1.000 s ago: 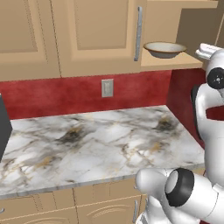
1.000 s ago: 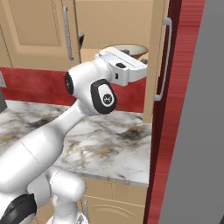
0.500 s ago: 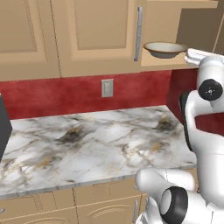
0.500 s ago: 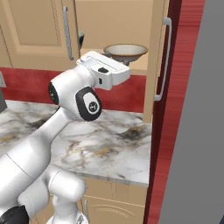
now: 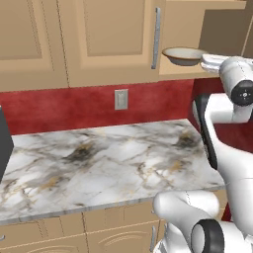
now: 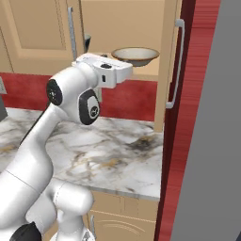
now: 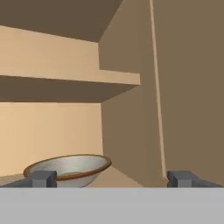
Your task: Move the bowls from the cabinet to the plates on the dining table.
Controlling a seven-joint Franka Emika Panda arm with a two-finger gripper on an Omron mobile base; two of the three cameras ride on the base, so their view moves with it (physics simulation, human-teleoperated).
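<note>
1. The task looks to be at its start: the shallow tan round bowl with a speckled cream inside (image 7: pixel 68 169) sits on the plain tan shelf (image 6: pixel 141 70) of the open tan wooden wall cabinet (image 5: pixel 99 39), not yet lifted.
2. Nothing in these views shows a bowl carried to a plate; the fetching, carrying and setting down appear to remain. The second bowl cannot be made out for certain.
3. The two-finger claw (image 7: pixel 111 178) stands with its dark tips wide apart and nothing between them.
4. In the hand view the tan bowl lies ahead of the claw, off toward its left tip, close but apart from it.
5. In the right base view the white hand sits just in front of and slightly below the bowl's rim, at the shelf's edge.
6. The white marble bench with grey and gold veining (image 5: pixel 99 163) lies well below the claw.
</note>
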